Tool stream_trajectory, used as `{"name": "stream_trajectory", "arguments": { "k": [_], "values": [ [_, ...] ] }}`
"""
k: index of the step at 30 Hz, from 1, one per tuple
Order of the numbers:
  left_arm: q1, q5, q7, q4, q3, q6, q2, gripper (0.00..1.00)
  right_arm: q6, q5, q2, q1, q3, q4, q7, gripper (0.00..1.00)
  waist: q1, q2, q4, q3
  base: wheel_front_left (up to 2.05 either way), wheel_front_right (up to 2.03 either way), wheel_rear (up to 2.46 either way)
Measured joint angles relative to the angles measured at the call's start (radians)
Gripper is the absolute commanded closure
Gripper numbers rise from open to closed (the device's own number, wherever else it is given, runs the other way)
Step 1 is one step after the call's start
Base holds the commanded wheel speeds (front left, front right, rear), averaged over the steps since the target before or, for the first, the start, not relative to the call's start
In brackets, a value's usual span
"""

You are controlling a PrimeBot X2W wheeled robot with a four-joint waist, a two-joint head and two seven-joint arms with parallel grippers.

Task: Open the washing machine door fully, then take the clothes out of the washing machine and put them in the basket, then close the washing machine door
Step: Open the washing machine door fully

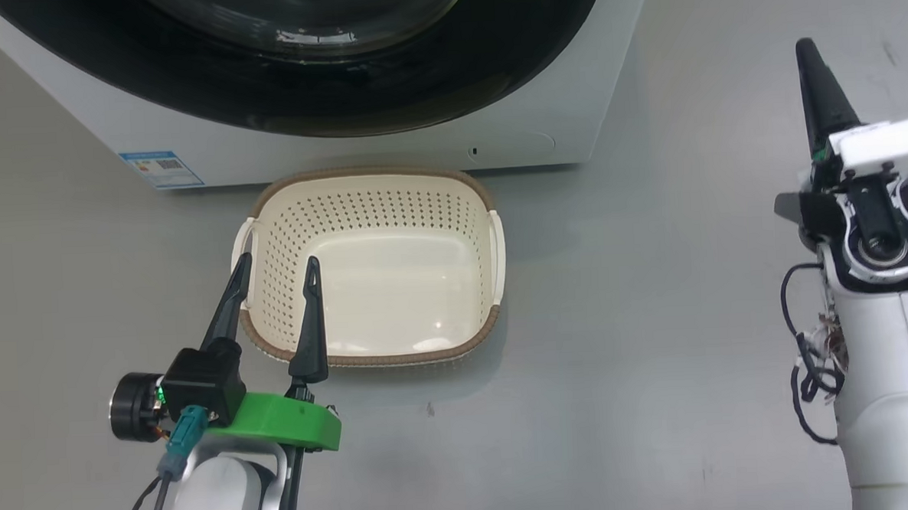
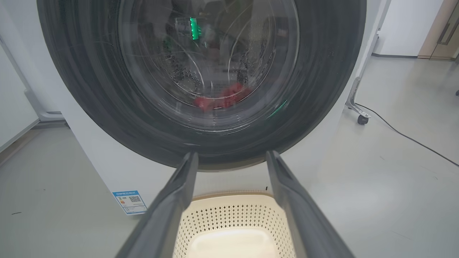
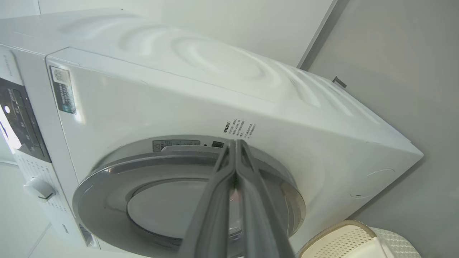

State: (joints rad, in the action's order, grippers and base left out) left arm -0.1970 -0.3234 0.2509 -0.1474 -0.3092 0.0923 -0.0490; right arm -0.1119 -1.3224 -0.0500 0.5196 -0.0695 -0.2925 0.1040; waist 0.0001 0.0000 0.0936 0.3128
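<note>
The washing machine (image 1: 357,150) stands white at the top of the head view, and its glossy black washing machine door (image 1: 386,97) lies shut against the front. Through the door glass (image 2: 208,64) the red clothes (image 2: 222,98) lie low in the drum. In front of the machine, the cream basket (image 1: 375,212) sits empty on the floor. My left gripper (image 1: 278,261) hangs open over the basket's left rim, its fingers (image 2: 179,193) pointing at the door. My right gripper (image 1: 805,49) is shut on nothing, out to the right. It points at the door's edge (image 3: 107,175).
Grey floor surrounds the basket (image 2: 233,215). A blue sticker (image 1: 161,169) marks the machine's lower left corner. Right of the machine are a wheeled stand foot (image 2: 360,118) and a black cable (image 2: 405,136). The control panel has a knob (image 3: 39,188).
</note>
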Motion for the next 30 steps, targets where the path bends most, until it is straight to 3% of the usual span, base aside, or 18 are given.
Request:
{"name": "stream_trajectory", "arguments": {
  "k": [4,14,30],
  "values": [
    [-0.033,0.0,0.0,0.002,-0.012,-0.003,0.003,0.0,0.002,-0.063,-0.026,0.103,-0.014,-0.021,0.091,1.0,0.0,0.0,0.02,0.054,0.0,0.0,0.0],
    [-0.082,-0.002,0.001,-0.001,-0.029,-0.007,0.008,0.0,0.055,-0.131,-0.086,0.281,-0.006,-0.072,0.246,1.0,0.0,0.0,0.072,0.133,0.0,0.0,0.0],
    [-0.146,-0.03,0.001,-0.006,-0.096,-0.018,0.012,0.0,0.107,-0.131,-0.146,0.49,0.026,-0.17,0.353,1.0,0.0,0.0,0.174,0.199,0.0,0.0,0.0]
  ]
}}
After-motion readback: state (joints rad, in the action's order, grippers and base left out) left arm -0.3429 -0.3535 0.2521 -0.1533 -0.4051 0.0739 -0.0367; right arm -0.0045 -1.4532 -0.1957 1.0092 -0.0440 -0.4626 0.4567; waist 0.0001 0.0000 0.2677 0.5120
